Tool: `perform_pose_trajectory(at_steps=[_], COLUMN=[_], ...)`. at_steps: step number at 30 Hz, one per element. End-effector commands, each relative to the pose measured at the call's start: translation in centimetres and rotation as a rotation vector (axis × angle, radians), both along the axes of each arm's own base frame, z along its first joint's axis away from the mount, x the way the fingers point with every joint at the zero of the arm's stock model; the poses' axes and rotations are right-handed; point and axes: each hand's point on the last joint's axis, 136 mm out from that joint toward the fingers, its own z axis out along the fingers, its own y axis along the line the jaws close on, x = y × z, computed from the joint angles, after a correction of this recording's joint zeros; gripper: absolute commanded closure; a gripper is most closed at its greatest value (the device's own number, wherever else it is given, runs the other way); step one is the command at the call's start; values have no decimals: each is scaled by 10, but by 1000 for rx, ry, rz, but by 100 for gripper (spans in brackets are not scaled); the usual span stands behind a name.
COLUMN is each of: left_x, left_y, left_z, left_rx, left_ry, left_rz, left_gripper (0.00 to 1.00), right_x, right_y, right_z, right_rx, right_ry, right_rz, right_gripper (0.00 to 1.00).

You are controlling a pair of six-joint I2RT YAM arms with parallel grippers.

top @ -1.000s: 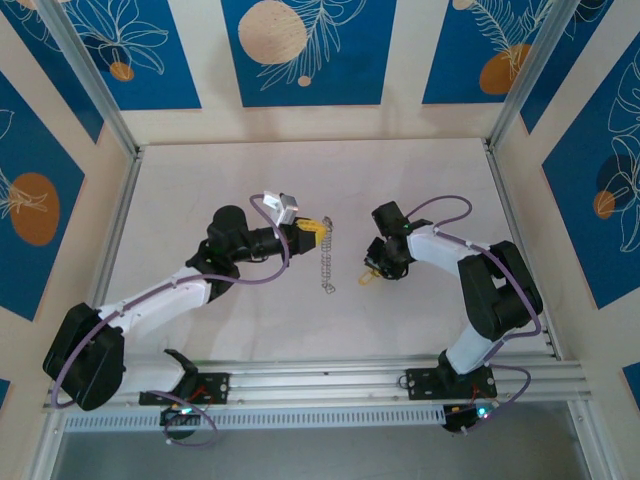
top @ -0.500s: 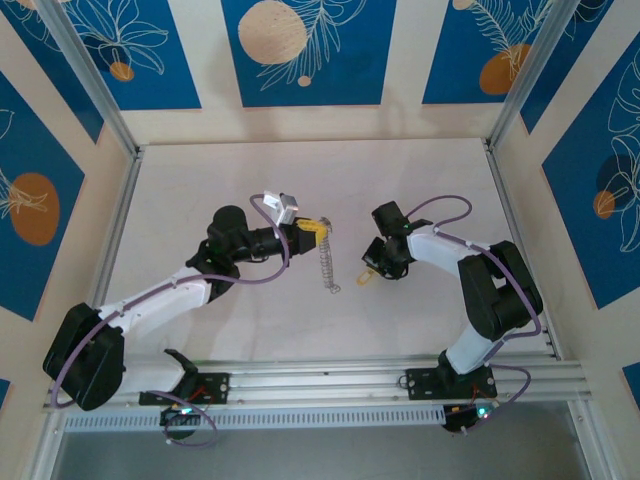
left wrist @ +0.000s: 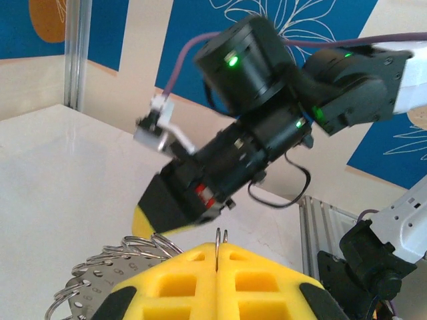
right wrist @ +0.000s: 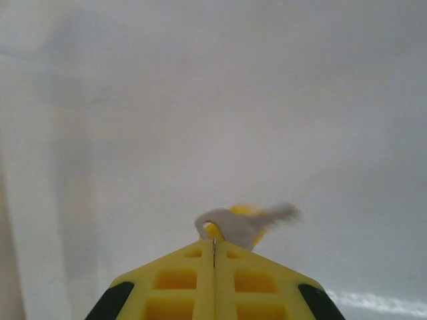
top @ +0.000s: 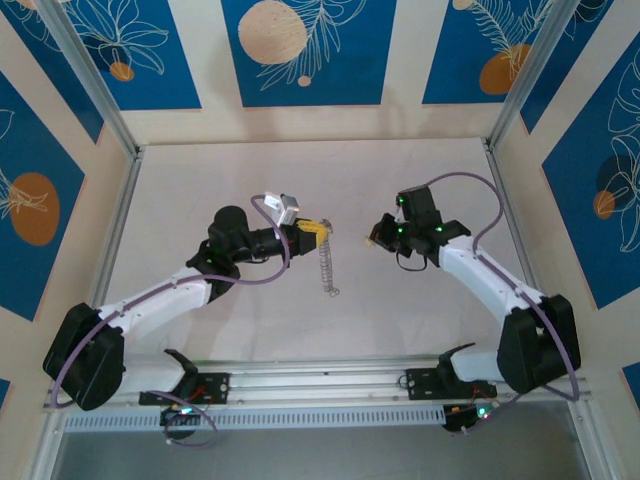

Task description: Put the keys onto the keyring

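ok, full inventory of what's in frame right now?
keys: two, one grey and one yellow behind it, pinched in the right gripper, blurred.
keyring: one, silver wire rings plus a perforated metal tag, one loop pinched by the left gripper, the rest running toward the near edge.
table: one, white, under both arms.
wall panels: several, blue and cream with leaf and circle prints, around the table.
frame posts: two, grey metal, at the far corners.
left gripper: one, yellow fingers, shut on the keyring.
right gripper: one, yellow fingers, shut on the keys, pointing toward the left gripper.
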Motion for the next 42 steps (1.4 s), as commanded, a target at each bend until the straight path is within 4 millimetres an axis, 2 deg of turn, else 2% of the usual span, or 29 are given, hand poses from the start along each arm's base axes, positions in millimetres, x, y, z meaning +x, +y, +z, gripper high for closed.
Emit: perform_pose_trajectory(at_steps=[1,6,10,13,17,22,27,34,42], left_x=[-1,-1,-5,-8,-9,-8,-9,-13,-16], left_y=[-5,-5,-4,-4,-7,-10,-13,-16,-22], left_z=[18,20,24,30,38,50,62,69,61], left_rx=[-12,25,37,25,14,0,-13,-11,26], left_ry=[-73,-108,-148,-172,-188,-194,-208,-202,-196], left_rz=[-12,-13,-27,-39,-57,-77,-94,-125,-144], left_gripper=[100,100,100,100,100,100,100,100,100], right_x=[1,-10,-30,-49,-69,-86,-97,-101,-98], right_y=[17,24,26,27,28,32,38,48,61], right_z=[47,94,127,147,165,176,179,179,185], right_rx=[87,212,295,328,350,382,391,372,334], right_ry=[-214,-441,-600,-693,-759,-782,-782,-806,-841], right_rz=[196,364,491,579,666,726,767,762,750], right_gripper=[100,100,100,100,100,100,100,100,100])
